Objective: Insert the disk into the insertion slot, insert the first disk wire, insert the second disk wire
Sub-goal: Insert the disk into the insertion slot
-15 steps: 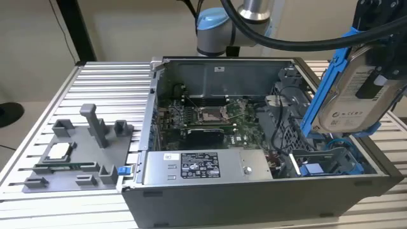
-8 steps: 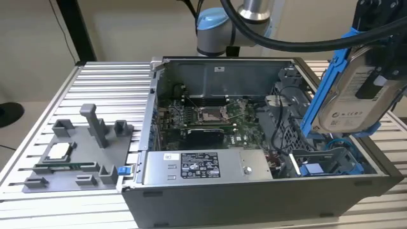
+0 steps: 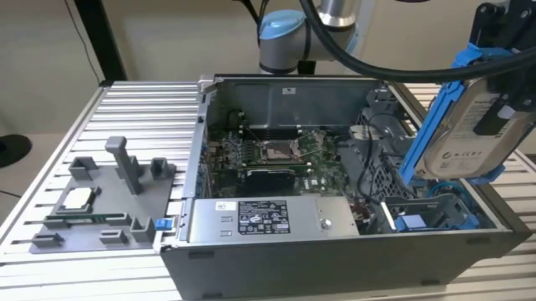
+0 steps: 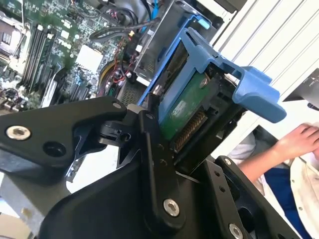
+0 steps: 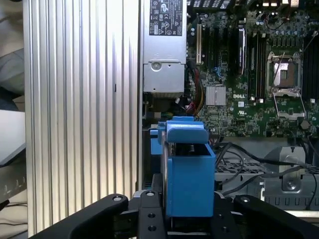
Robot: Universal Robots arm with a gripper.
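In the exterior view, nearest at 6 o'clock, the grey metal power-supply box (image 3: 260, 219) lies along the front wall of the open grey computer case (image 3: 335, 263), which stands on the ribbed aluminium bench (image 3: 142, 113). Its black label carries dense small print that I leave unread. Just beside it, at 4 o'clock, is the insertion slot (image 3: 435, 210), a narrow grey bay with a small blue tab, with the disk not yet in it. Above the slot, at 2 o'clock, hangs the flat silver-grey disk (image 3: 465, 135) in its bright blue frame, tilted, with its white printed label showing. The black pincer (image 5: 188, 213) is clamped on the disk's sides, as the first wrist view shows. Loose black cables (image 5: 244, 155) run near the bay there. Farther in lies the green circuit board (image 3: 277, 157). My judgement is that a tilted entry could jam the frame in the bay or pinch those cables.
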